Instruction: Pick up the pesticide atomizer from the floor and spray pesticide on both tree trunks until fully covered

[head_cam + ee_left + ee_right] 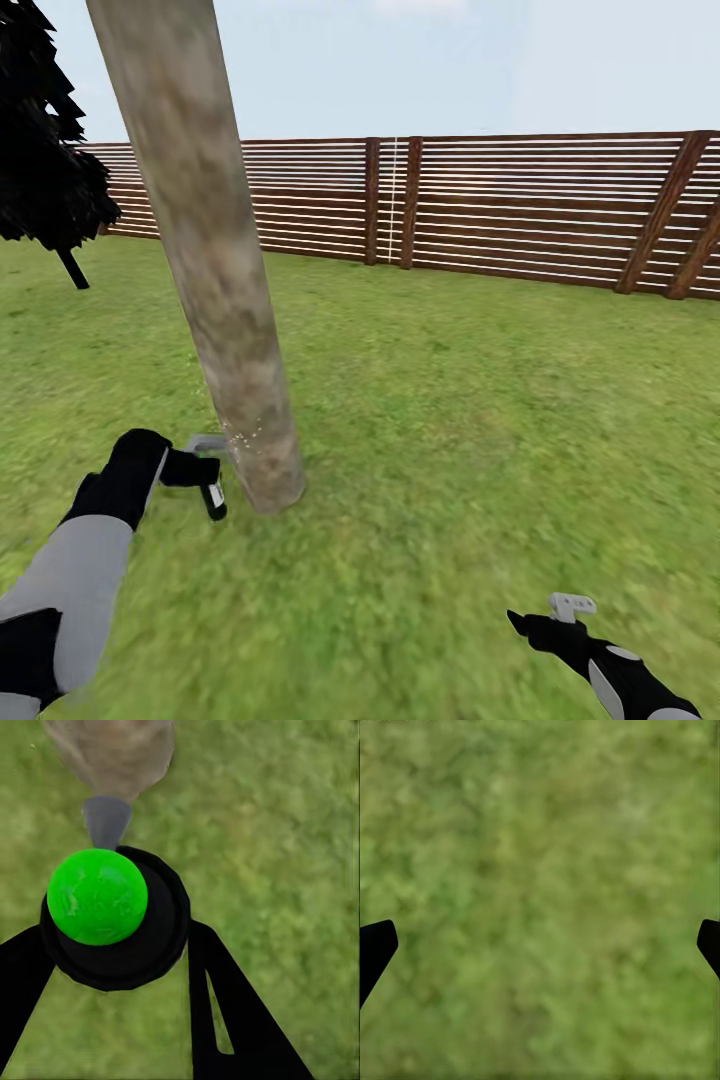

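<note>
A thick mottled grey-brown tree trunk (pixel 215 270) leans up from the lawn at centre left. My left gripper (pixel 203 472) is shut on the pesticide atomizer (pixel 213 497), held just left of the trunk's base with its light grey trigger head (pixel 207 442) pointing at the bark. Tiny pale pesticide specks (pixel 243 437) dot the lower trunk. In the left wrist view the atomizer's green spot (pixel 97 896) sits on the dark bottle (pixel 161 930) between my fingers (pixel 232 1020), the grey nozzle (pixel 106 821) facing the trunk (pixel 112 754). My right gripper (pixel 540 628) hangs open over grass (pixel 540 870).
A brown slatted fence (pixel 500 210) runs across the back of the green lawn (pixel 480 420). A tree with dark ragged foliage (pixel 45 150) stands at far left on a thin dark stem (pixel 72 268). Open grass stretches right of the trunk.
</note>
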Controlling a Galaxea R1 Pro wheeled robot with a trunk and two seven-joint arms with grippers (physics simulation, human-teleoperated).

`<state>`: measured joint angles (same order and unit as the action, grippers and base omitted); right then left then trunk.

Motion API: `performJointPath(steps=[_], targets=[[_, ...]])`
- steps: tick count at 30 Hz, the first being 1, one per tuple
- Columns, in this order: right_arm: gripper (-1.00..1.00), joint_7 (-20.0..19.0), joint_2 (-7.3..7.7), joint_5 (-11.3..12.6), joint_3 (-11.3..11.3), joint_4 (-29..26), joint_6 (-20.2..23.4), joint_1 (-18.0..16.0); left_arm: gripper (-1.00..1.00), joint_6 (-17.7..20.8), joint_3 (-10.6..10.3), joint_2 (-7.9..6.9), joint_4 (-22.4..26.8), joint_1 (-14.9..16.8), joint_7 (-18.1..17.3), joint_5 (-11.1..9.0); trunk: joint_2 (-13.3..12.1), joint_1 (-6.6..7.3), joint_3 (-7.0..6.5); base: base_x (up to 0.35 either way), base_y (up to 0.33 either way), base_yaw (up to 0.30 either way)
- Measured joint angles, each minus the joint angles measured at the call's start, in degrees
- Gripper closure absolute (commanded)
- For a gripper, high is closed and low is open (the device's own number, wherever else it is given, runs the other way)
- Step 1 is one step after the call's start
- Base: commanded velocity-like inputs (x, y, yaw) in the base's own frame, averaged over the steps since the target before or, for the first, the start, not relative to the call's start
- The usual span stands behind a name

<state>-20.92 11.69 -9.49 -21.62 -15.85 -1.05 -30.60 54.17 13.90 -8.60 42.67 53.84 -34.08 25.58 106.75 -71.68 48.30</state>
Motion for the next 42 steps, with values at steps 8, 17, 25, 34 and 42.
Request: performJointPath(steps=[8,17,25,34,42], targets=[[-1.00,0.0,0.00,0.0,0.0,0.0,-0.4,0.0,1.00,3.9,-8.1,-2.81,-1.4,13.6,-6.8,1.7,0.0,0.00,0.01,-0.001,0.000,0.000],[-1.00,0.0,0.00,0.0,0.0,0.0,-0.4,0.0,1.00,3.6,-8.4,-3.71,-2.0,11.4,-7.1,1.6,0.0,-0.01,0.02,-0.194,0.000,0.000],[-1.00,0.0,0.00,0.0,0.0,0.0,-0.4,0.0,1.00,4.0,-8.2,-5.21,-4.9,21.4,-7.0,1.5,0.0,0.00,0.00,-0.003,0.000,0.000],[-1.00,0.0,0.00,-0.1,0.0,0.0,-0.4,0.0,1.00,2.7,-8.7,-5.40,-14.0,15.0,-6.7,2.1,0.0,-0.01,0.02,0.000,0.000,0.000],[-1.00,0.0,-0.02,-0.1,0.0,0.0,-0.4,0.0,1.00,0.0,-7.9,-5.71,-12.5,12.1,-6.9,1.4,0.0,0.00,0.00,0.000,0.000,0.000]])
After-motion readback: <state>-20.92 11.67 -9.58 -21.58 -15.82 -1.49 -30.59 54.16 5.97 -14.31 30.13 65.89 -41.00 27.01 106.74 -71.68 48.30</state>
